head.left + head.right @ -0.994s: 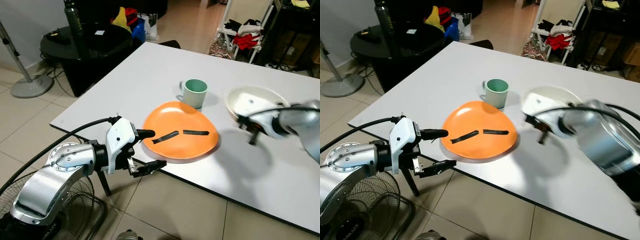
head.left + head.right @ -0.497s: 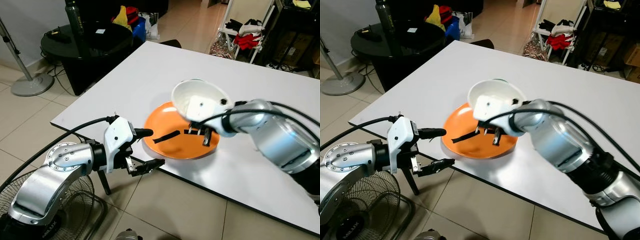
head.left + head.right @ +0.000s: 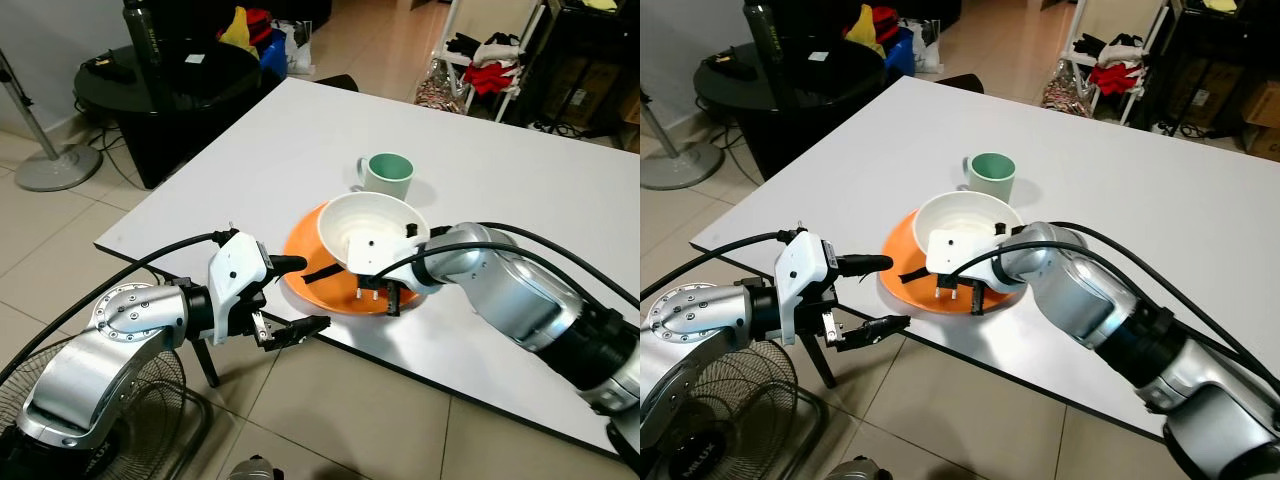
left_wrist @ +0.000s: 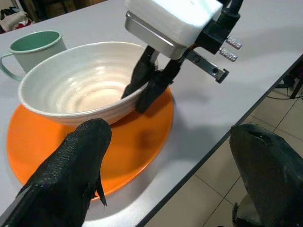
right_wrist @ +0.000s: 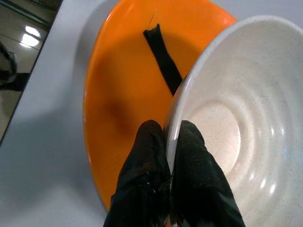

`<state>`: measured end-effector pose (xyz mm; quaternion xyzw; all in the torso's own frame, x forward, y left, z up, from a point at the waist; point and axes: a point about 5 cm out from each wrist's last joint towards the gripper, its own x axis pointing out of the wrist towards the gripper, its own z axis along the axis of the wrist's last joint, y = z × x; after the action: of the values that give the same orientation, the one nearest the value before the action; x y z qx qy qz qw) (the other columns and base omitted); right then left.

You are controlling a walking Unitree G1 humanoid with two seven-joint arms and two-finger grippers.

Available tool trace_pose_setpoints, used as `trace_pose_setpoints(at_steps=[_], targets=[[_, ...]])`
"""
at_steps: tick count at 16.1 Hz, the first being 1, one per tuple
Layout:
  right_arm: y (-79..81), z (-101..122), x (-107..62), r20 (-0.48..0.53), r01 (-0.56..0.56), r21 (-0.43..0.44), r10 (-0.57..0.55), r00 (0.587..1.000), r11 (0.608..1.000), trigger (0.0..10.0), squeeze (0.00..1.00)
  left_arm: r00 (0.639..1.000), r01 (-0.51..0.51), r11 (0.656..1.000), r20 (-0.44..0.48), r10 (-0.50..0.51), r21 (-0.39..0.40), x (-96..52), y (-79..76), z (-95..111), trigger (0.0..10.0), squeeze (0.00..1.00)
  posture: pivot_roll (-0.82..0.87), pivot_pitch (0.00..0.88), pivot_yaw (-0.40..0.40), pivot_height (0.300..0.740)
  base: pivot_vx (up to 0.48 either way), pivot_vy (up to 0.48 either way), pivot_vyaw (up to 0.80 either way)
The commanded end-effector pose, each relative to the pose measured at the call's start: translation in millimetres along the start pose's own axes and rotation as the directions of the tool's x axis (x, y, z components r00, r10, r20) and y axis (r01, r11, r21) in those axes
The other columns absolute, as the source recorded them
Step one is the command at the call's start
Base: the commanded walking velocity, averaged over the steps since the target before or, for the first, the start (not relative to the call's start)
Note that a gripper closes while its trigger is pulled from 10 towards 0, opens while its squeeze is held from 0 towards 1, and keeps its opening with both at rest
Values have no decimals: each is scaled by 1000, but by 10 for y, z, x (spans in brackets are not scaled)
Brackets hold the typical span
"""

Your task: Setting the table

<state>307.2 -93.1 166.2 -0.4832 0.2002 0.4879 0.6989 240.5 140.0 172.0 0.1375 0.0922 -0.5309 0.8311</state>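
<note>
The white bowl [image 3: 372,232] sits over the orange plate [image 3: 305,238] near the front edge of the white table [image 3: 270,150], with the green mug [image 3: 387,174] just behind it. The right gripper [image 5: 165,142] is clamped on the bowl's near rim, one finger inside and one outside. From the left wrist view the bowl looks to rest on the plate, though I can't be sure its base is fully down. The left gripper [image 3: 295,296] hangs off the table's front edge, just beside the plate, its fingers spread and holding nothing. A black strip [image 5: 163,59] lies on the plate, partly under the bowl.

The worry here is the release. If the bowl is perched on that strip or sits off-centre, letting go could leave it rocking or tilted. Pulling the fingers away at an angle could drag the rim and slide the plate toward the edge, which is close
</note>
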Motion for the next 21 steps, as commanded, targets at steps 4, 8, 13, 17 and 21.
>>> trace_pose_setpoints(at_steps=[4,8,13,17,21], targets=[[-38,96,76,25,22,-97,-20,999,995,10000,0,1000,-3,1000,-1,3,11,-20,-12,31,10000,0,140,0,-22,740,0,0,0],[-18,21,210,17,47,-74,-46,999,996,10000,769,1000,-1,1000,0,1,14,-22,0,37,10000,0,140,0,-14,740,0,0,0],[-106,-28,112,12,81,-78,-81,997,994,10000,1000,1000,5,1000,1,-5,20,-27,27,52,10000,0,136,0,1,740,0,0,0],[-84,57,-158,89,112,-84,-104,991,990,10000,1000,999,2,1000,51,-2,-7,-55,13,112,10000,0,132,0,15,740,0,0,0],[125,187,-663,314,109,149,-152,937,983,10000,1000,987,-102,992,120,110,-75,-121,-112,111,10000,0,120,0,32,740,0,0,0]])
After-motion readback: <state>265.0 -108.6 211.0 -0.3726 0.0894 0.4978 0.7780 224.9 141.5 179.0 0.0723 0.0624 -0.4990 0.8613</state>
